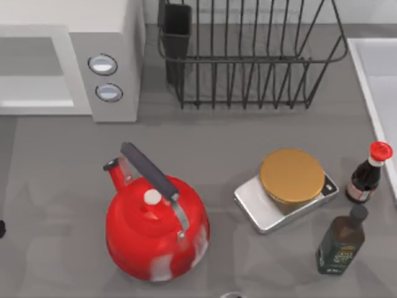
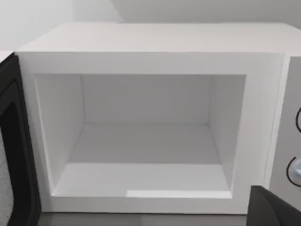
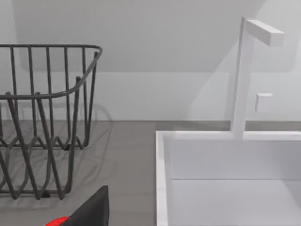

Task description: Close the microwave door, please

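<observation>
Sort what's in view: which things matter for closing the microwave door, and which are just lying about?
For the job: microwave, cavity open; microwave door, swung open.

Lying about: red kettle, dish rack, scale carrying a tin, two bottles, sink.

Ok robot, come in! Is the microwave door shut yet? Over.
Not yet: microwave cavity open, microwave door swung wide at its side. Left arm faces the opening. Nothing seen blocking the door. Over.
</observation>
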You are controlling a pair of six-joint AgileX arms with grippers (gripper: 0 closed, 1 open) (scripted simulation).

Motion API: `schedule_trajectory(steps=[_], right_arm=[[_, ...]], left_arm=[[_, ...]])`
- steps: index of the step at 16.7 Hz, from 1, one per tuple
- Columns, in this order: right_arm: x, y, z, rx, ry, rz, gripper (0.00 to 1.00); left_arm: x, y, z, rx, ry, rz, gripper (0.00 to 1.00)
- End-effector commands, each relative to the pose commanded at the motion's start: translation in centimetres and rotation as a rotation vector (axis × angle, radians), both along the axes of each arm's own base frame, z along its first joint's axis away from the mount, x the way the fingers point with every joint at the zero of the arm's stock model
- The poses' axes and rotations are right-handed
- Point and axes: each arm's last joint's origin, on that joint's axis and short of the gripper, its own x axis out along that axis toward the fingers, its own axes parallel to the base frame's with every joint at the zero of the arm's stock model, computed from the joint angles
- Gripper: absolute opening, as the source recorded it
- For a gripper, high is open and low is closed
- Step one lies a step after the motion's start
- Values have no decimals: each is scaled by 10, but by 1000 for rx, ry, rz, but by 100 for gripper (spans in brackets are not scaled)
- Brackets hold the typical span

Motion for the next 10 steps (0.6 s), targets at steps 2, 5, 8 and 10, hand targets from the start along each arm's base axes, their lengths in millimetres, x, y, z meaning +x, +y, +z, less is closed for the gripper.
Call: schedule_trajectory(steps=[2, 5, 8, 10], right_arm=[[0, 0, 0, 0, 0, 0, 100], [0, 0, 0, 0, 0, 0, 100], [0, 0, 0, 0, 0, 0, 100], [0, 0, 0, 0, 0, 0, 100]], left_arm=[[1, -3, 4, 0, 0, 0, 0], [1, -3, 5, 0, 0, 0, 0], [0, -4, 3, -1, 2, 0, 0], [-4, -8, -1, -1, 2, 0, 0]])
